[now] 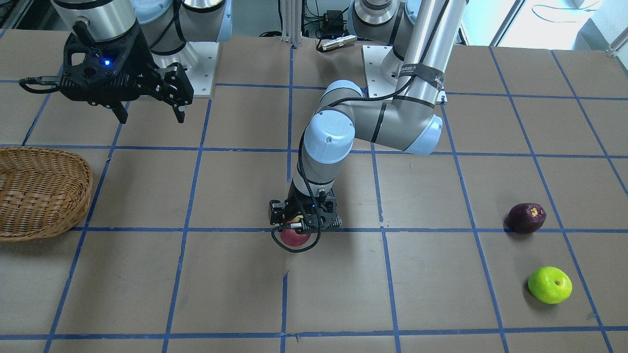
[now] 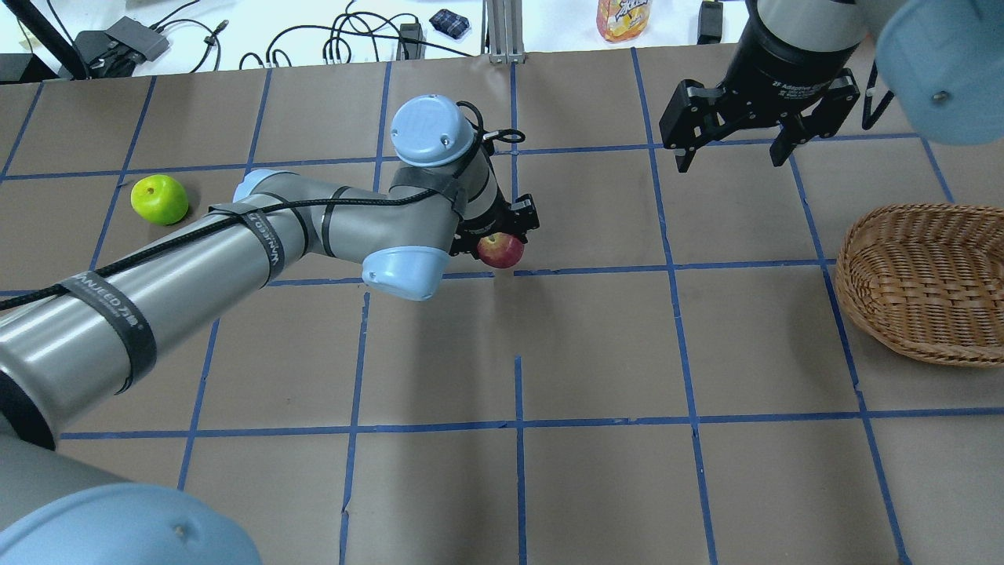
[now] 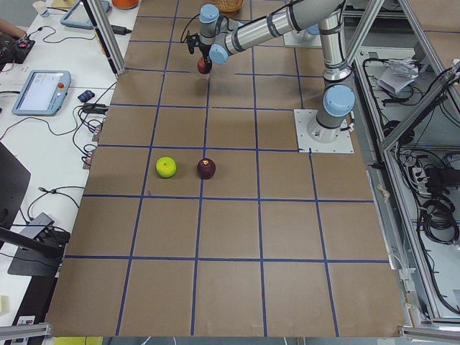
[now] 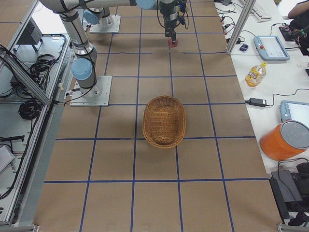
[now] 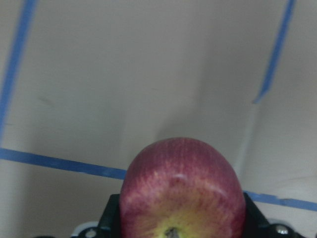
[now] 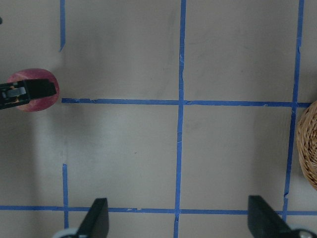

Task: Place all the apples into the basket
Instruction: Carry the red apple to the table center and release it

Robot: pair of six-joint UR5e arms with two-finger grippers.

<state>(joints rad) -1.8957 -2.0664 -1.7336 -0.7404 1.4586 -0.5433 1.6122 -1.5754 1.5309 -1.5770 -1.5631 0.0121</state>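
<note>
Far out on the left lies the green apple (image 2: 159,199), with the purple apple (image 1: 526,217) near it (hidden under the arm from overhead, plain from across the table). Both rest on the table (image 2: 596,345), well apart from everything else. Near the middle, the left claw (image 2: 496,238) points down and is clamped on the red apple (image 2: 502,251), fingers against its two sides and its yellowish stem end turned up toward the wrist camera. This apple is lifted clear of the table. Farther right, the right claw (image 2: 729,161) hangs above the table with its fingers wide apart, holding nothing. At the far right sits the basket (image 2: 851,259), with no apple in it. The step in hand looks like carrying the first apple. The next move calls for a long sweep rightward to the basket, or a pass to the right claw, then a low release so the apple does not bounce out.
</note>
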